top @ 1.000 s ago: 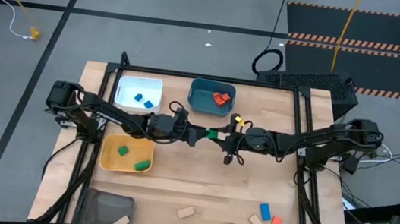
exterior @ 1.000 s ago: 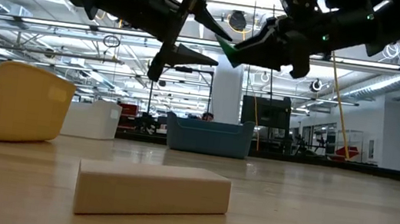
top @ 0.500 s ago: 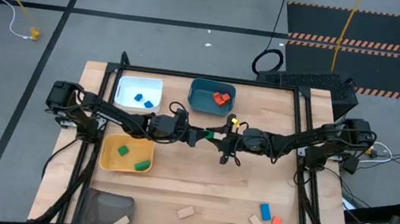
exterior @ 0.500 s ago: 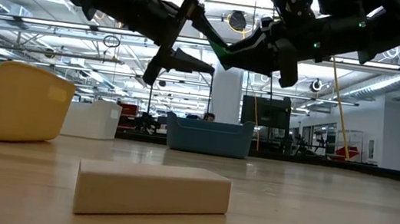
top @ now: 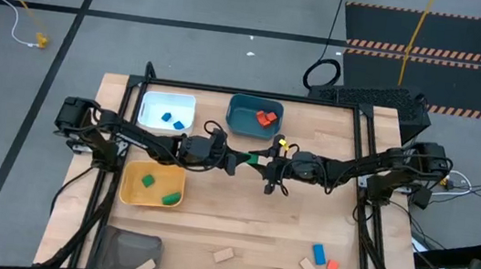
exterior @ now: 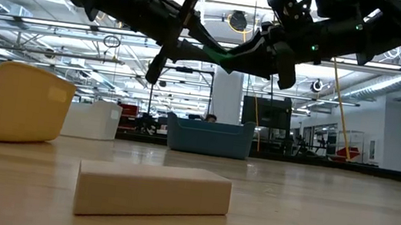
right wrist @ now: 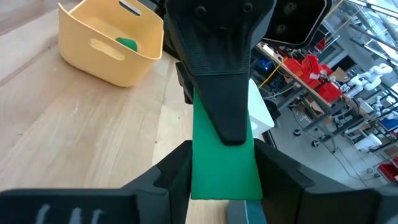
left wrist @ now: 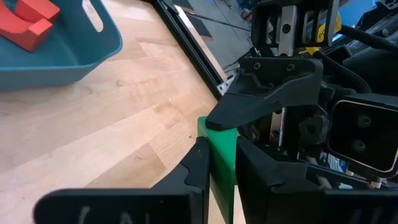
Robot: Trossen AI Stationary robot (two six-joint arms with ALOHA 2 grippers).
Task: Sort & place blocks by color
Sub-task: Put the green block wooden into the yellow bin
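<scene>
A flat green block (top: 254, 161) hangs in the air over the middle of the table, between my two grippers. My left gripper (top: 242, 162) reaches in from the table's left and is shut on it. My right gripper (top: 264, 163) reaches in from the right and still has it between its fingers. In the low view the block (exterior: 220, 53) shows as a green sliver where the two sets of dark fingers meet, high above the table. The other blocks lie in the trays and near the table's front edge. My left gripper pinches the green block's left-hand end (left wrist: 222, 163) between its two fingers (left wrist: 196, 167). It comes in about level from the table's left. The block is lifted clear of the table. My right gripper has the block's right-hand end (right wrist: 224, 162) between its two fingers (right wrist: 175, 175), one on each narrow side. It comes in about level from the table's right. The left arm's finger (right wrist: 221, 81) lies on the block's broad face, so the two holds are crossed.
At the back are a white tray (top: 154, 101) with blue blocks and a teal tray (top: 240, 121) with red ones. On the left stand a yellow tray (top: 132, 190) with green pieces and a dark mesh container (top: 120, 250). Tan (top: 223, 255), blue (top: 319, 253) and orange (top: 333, 266) blocks lie at the front.
My left gripper has shut on the green block: its fingers stood wide apart around it and now close on it. The block stays in the air between both grippers, in about the same place.
</scene>
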